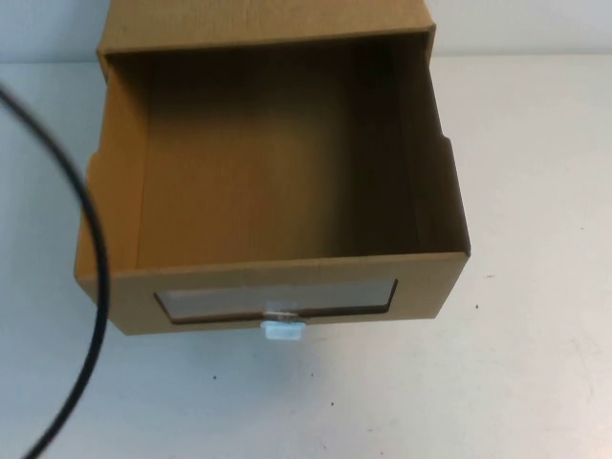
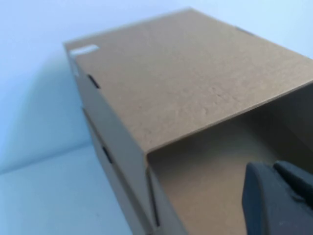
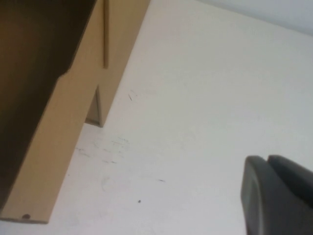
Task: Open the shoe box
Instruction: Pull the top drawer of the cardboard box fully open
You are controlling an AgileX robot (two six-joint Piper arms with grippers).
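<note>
The brown cardboard shoe box is a sleeve point(image 1: 268, 24) with a drawer point(image 1: 426, 282) pulled far out toward me, and its inside is bare. The drawer's front has a clear window point(image 1: 277, 300) and a small pale pull tab point(image 1: 283, 330). Neither gripper shows in the high view. In the left wrist view my left gripper point(image 2: 274, 167) hangs shut and holding nothing over the drawer's inside, just below the sleeve's top panel point(image 2: 195, 83). My right gripper point(image 3: 268, 159) is shut and empty above the white table point(image 3: 205, 98), off to the side of the drawer's wall point(image 3: 63, 122).
A black cable point(image 1: 91, 287) curves down the left side of the high view, crossing the drawer's left front corner. White table surface point(image 1: 535, 363) lies in front of and to the right of the box.
</note>
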